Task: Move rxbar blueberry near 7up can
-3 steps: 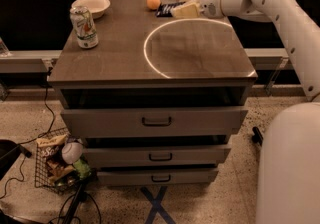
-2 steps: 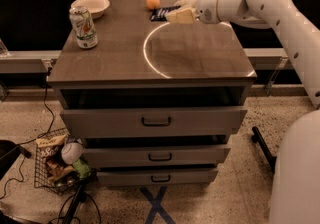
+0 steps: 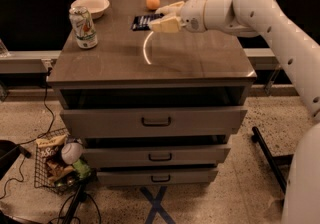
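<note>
The rxbar blueberry [image 3: 142, 22] is a dark blue flat bar with pale lettering, held in my gripper above the far middle of the cabinet top. The 7up can [image 3: 84, 27] stands upright at the far left of the top. My gripper [image 3: 162, 19] reaches in from the right on a white arm; its pale fingers grip the bar's right end and hide part of it. The can is well to the left of the gripper.
A shallow white bowl [image 3: 90, 5] sits behind the can. An orange [image 3: 153, 1] lies at the back, behind the gripper. The brown cabinet top [image 3: 150, 60] has three drawers below. A wire basket [image 3: 56, 165] with snacks stands on the floor at the left.
The gripper has moved left along the back of the top, from right of the orange to just by it, carrying the blue bar along. The can and bowl have not moved.
</note>
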You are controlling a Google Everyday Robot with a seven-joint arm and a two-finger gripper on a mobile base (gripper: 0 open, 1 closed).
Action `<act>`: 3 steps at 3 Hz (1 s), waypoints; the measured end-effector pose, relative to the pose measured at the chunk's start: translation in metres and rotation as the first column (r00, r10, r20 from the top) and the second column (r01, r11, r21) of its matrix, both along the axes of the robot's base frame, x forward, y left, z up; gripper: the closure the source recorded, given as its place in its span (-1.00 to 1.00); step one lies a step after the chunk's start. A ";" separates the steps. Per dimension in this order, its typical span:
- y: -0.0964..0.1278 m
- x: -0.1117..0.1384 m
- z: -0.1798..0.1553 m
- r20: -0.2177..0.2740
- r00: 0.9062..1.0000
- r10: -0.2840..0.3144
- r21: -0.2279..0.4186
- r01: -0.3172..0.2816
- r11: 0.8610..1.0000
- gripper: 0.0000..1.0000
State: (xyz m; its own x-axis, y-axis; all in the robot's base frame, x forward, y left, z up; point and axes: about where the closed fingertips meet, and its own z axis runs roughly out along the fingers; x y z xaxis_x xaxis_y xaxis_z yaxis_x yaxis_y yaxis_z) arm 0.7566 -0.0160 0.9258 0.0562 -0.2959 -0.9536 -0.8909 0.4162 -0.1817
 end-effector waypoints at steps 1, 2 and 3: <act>0.035 -0.013 -0.010 -0.007 0.998 0.057 -0.001 -0.057 0.998 1.00; 0.064 -0.018 -0.025 -0.030 0.995 0.095 -0.009 -0.095 0.995 1.00; 0.085 -0.024 -0.034 -0.045 0.990 0.137 -0.013 -0.138 0.990 1.00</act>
State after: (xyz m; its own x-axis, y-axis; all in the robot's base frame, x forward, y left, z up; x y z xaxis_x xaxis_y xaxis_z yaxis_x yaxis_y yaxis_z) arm 0.7322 0.0687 0.8920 0.0556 -0.3033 -0.9513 -0.9467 0.2867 -0.1467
